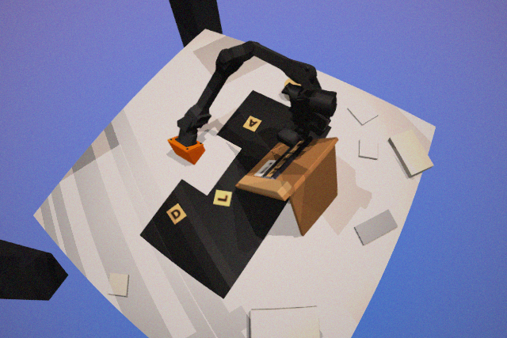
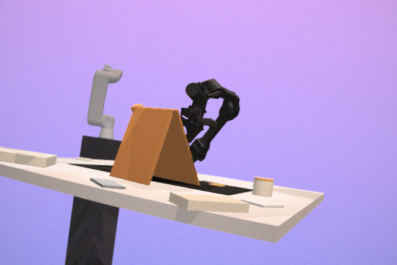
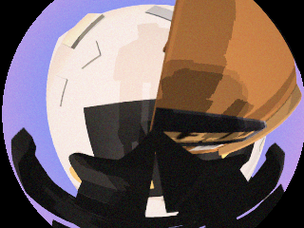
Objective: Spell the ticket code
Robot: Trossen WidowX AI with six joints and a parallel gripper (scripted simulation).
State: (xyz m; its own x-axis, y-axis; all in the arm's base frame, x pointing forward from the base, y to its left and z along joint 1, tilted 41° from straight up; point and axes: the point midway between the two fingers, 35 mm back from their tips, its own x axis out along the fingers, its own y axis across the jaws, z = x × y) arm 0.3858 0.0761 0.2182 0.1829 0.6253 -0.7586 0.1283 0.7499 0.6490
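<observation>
1. Presently: claw (image 1: pixel 303 138) (image 2: pixel 190 141) (image 3: pixel 155 133) – shut, nil held, at upper end of rail (image 1: pixel 280 163) (image 3: pixel 204 119).
2. Board (image 1: pixel 317 187) (image 2: pixel 138 149) (image 3: pixel 199 52), brown, tilted; rail bears dark-lettered tiles, code illegible.
3. Ticket (image 1: pixel 264 168) (image 3: pixel 210 148), wht., beside rail; print illegible.
4. Loose tiles, qty. 3 – "A" (image 1: pixel 251 123) (image 2: pixel 216 184), "L" (image 1: pixel 222 198), "D" (image 1: pixel 176 213) – flat on blk. mat (image 1: pixel 204 244) (image 2: pixel 237 189) (image 3: pixel 106 130).

WidowX arm (image 1: pixel 282 62) (image 2: pixel 231 102): bent, arched | hand (image 1: pixel 295 138) (image 3: pixel 155 133): shut, empty | fingertips together
</observation>
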